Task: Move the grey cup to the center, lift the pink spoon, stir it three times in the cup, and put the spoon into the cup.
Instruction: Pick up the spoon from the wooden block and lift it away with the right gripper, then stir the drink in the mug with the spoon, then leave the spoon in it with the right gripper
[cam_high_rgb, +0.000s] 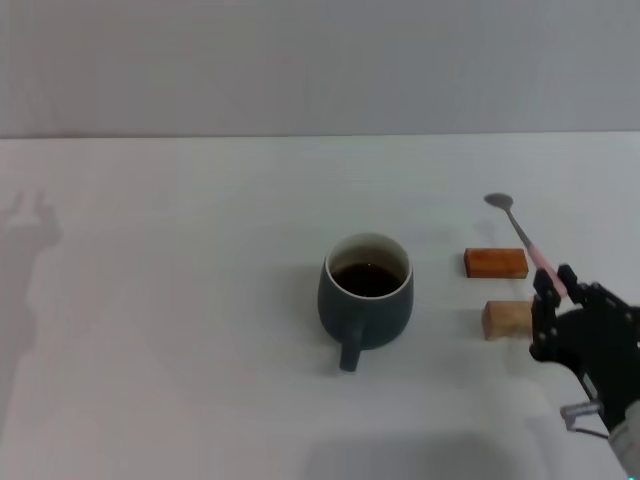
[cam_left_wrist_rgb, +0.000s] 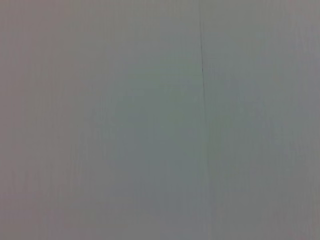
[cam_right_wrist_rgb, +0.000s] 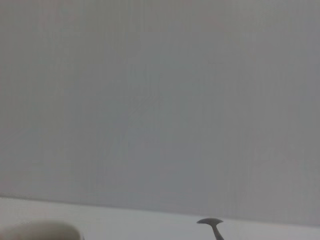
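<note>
Right gripper (cam_high_rgb: 553, 283) grips pink spoon (cam_high_rgb: 528, 244), bowl pointing away from robot

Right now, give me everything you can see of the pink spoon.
The pink spoon is slim, with a silver metal bowl and neck and a pale pink handle. The right gripper holds it by the handle end, to the right of the grey cup. It slants up and away from the gripper, bowl farthest from the robot, passing over the two small wooden blocks without visibly touching them. The right wrist view catches only its bowl and part of its neck. Only the gripper appears to touch it.
</note>
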